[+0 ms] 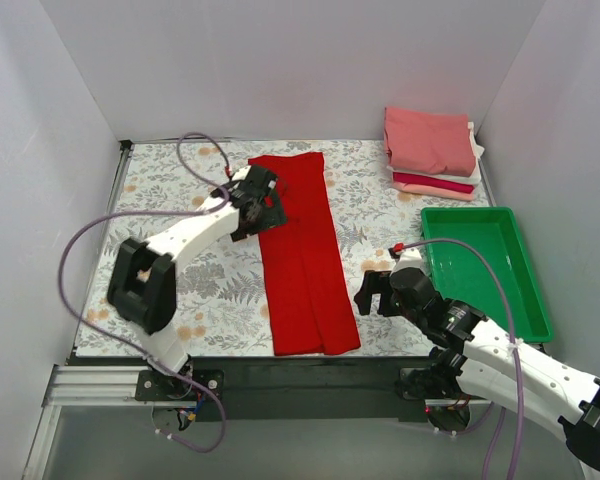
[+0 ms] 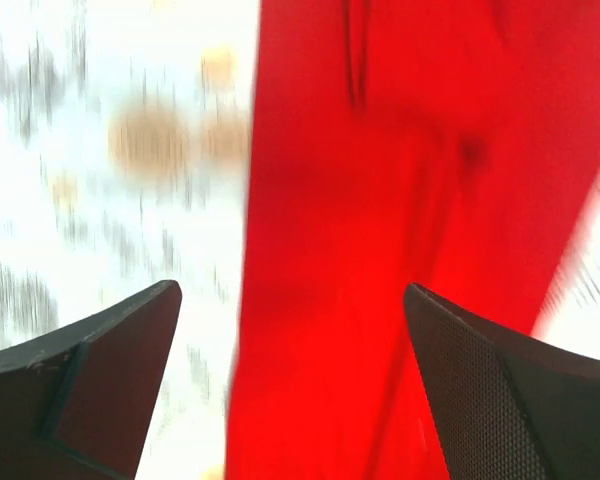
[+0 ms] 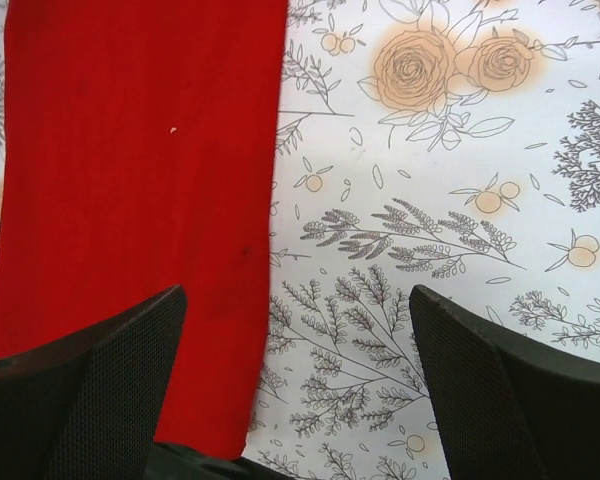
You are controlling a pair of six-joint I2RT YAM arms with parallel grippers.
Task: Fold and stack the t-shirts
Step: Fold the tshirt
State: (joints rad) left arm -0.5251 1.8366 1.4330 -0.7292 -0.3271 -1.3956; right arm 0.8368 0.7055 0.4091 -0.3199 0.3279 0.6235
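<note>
A bright red t-shirt point(image 1: 305, 260) lies folded into a long narrow strip down the middle of the floral table cloth point(image 1: 190, 290). It also shows in the left wrist view point(image 2: 410, 230) and the right wrist view point(image 3: 130, 200). My left gripper point(image 1: 264, 202) is open and empty, hovering over the strip's left edge near its far end. My right gripper point(image 1: 373, 290) is open and empty, just right of the strip's near part. A stack of folded shirts point(image 1: 432, 152), salmon-pink on top with white, crimson and peach below, sits at the back right.
A green plastic tray point(image 1: 485, 268) stands at the right, in front of the stack. White walls enclose the table on three sides. Purple cables loop over the left arm point(image 1: 195, 230) and along the right arm point(image 1: 510, 360).
</note>
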